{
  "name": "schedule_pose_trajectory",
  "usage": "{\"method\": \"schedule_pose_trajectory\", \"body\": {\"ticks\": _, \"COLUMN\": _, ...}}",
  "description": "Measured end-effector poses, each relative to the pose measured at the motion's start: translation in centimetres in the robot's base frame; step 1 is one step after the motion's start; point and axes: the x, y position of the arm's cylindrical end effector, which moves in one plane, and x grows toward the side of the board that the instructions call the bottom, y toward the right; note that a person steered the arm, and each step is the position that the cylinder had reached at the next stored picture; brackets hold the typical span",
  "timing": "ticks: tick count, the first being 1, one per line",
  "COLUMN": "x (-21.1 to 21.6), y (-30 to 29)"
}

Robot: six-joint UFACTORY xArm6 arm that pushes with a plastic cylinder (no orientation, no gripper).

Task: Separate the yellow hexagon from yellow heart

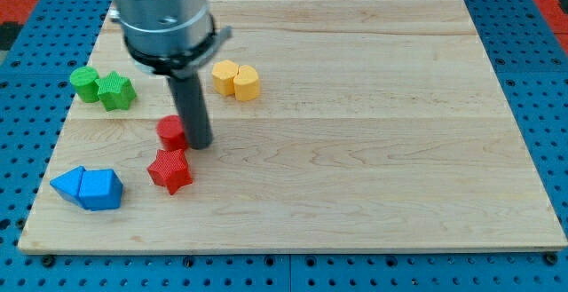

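The yellow hexagon [247, 82] and the yellow heart [224, 76] sit touching each other at the upper middle-left of the wooden board [373, 132], the heart on the view's right. My tip [199, 143] rests on the board below and to the left of the yellow pair, well apart from them. It stands right beside a red cylinder [170, 132], on that block's right side.
A red star [170, 170] lies just below the red cylinder. A green cylinder [85, 83] and a green star [115, 90] touch at the left edge. Two blue blocks [87, 188] lie together at the lower left corner.
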Motion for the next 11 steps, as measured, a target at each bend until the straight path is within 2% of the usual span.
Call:
{"method": "schedule_pose_trajectory", "body": {"ticks": 1, "x": 0.0, "y": 0.7}}
{"method": "schedule_pose_trajectory", "body": {"ticks": 2, "x": 2.2, "y": 7.3}}
{"method": "schedule_pose_trajectory", "body": {"ticks": 3, "x": 2.1, "y": 13.7}}
{"method": "schedule_pose_trajectory", "body": {"ticks": 4, "x": -4.4, "y": 17.0}}
{"method": "schedule_pose_trajectory", "body": {"ticks": 6, "x": -17.0, "y": 7.0}}
{"method": "schedule_pose_trajectory", "body": {"ticks": 7, "x": -21.9, "y": -0.9}}
{"method": "schedule_pose_trajectory", "body": {"ticks": 8, "x": -21.6, "y": -6.7}}
{"method": "schedule_pose_trajectory", "body": {"ticks": 9, "x": -21.4, "y": -1.1}}
{"method": "schedule_pose_trajectory", "body": {"ticks": 10, "x": -17.5, "y": 6.9}}
{"method": "schedule_pose_trajectory", "body": {"ticks": 11, "x": -13.7, "y": 5.3}}
